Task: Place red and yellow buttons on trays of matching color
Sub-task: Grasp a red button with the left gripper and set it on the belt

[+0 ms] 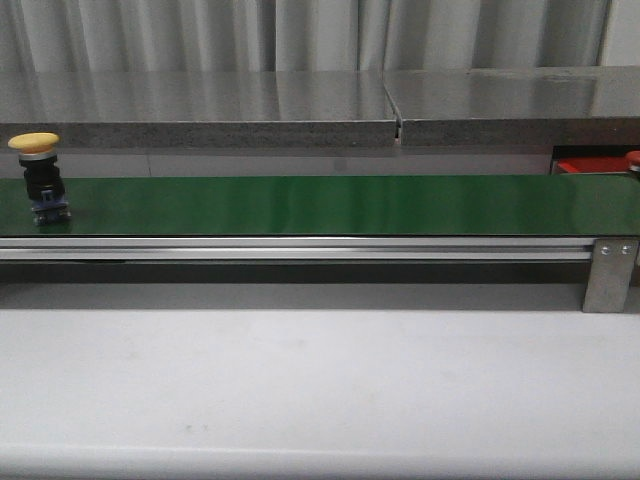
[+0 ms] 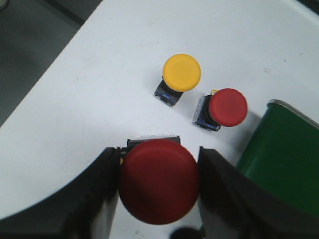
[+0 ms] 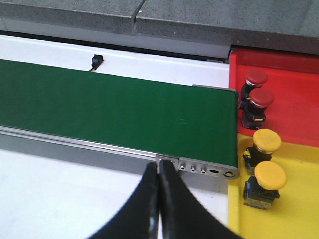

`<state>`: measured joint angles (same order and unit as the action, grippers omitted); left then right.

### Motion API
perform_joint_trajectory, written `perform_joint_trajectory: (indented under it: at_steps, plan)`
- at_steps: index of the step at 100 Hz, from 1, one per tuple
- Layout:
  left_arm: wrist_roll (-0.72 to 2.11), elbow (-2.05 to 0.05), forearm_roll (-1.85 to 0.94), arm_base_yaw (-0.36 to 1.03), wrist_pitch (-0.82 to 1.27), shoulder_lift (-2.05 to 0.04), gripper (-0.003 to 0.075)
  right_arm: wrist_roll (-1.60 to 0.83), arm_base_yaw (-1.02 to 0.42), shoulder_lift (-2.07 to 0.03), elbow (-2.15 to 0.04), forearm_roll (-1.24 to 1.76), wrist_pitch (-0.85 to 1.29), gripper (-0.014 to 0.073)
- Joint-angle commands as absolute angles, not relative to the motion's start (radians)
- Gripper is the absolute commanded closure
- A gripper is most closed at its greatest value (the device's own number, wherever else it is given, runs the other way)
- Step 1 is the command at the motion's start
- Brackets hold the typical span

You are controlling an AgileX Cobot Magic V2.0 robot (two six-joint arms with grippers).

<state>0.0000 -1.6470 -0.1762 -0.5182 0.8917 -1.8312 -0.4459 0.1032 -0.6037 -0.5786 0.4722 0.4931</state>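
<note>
the left gripper (image 2: 159,186) is clamped on a red button (image 2: 158,180), its fingers pressed against either side of the wide cap, which looks like a sideways hold chosen so the button stays upright. under it, on the white tabletop, a yellow button (image 2: 181,72) and another red button (image 2: 227,106) stand just beside the end of the green belt (image 2: 284,169), seemingly waiting to be fed on. one yellow button (image 1: 36,178) stands on the belt's left end. at the belt's right end a red tray (image 3: 294,99) holds two red buttons (image 3: 256,77), and a yellow tray (image 3: 299,209) beside it holds two yellow ones (image 3: 269,175), each colour matched. the right gripper (image 3: 159,199) waits by that end with its fingers pressed together, holding nothing.
</note>
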Motion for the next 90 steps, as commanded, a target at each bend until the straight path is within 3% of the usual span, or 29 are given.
perform_joint_trajectory:
  at_steps: [1,23,64,90]
  plan:
    - [0.0,-1.643,-0.22,-0.516,0.83,-1.712,0.0533,-0.449,0.1,-0.6,-0.604,0.478,0.433,0.0712]
    - [0.07,-1.579,-0.359,-0.505,0.826,-1.648,0.0533,-0.449,0.1,-0.6,-0.604,0.478,0.433,0.0712]
    - [0.095,-1.524,-0.339,-0.337,0.78,-1.694,0.0533,-0.449,0.1,-0.6,-0.604,0.478,0.433,0.0712]
    - [0.095,-1.524,-0.316,-0.306,0.797,-1.755,0.0528,-0.449,0.1,-0.6,-0.604,0.478,0.433,0.0712]
